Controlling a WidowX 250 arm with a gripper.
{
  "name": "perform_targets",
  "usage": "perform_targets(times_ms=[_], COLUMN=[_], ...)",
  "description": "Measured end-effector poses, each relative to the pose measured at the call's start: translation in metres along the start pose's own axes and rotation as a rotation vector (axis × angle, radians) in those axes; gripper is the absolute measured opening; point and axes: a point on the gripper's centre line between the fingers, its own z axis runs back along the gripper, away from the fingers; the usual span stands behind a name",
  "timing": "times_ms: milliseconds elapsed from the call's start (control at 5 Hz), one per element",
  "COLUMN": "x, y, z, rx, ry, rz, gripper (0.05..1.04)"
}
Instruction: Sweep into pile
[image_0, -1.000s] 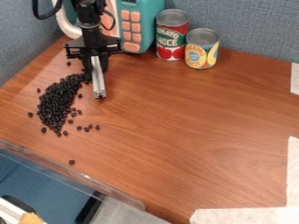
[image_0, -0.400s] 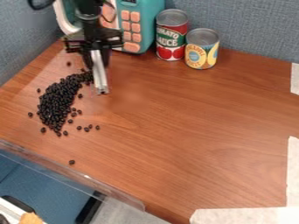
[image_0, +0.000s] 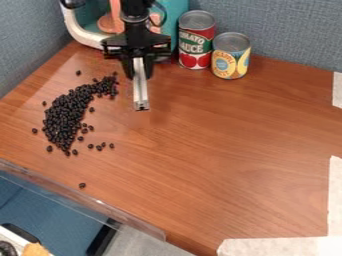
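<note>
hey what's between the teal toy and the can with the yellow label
The taller can with the red and green label stands between them, as the camera view shows.

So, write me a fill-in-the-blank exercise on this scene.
The pile of beans on the wooden table is ____ in colour.
A silver bar points down from the gripper, to the ____ of the pile in the picture.
The can with the yellow label is ____ than the can with the red and green label.

Missing words: black; right; shorter.
</note>
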Motion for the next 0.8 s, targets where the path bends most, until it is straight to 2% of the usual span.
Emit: perform_targets(times_ms=[400, 600, 800], x=[0.003, 0.015, 0.029], y=[-0.007, -0.002, 0.002], z=[-0.033, -0.048, -0.05], rx=[0.013, 0.023, 0.023], ry=[0.055, 0.067, 0.055], rz=[-0.021, -0.009, -0.005], gripper=[0.344, 0.344, 0.344])
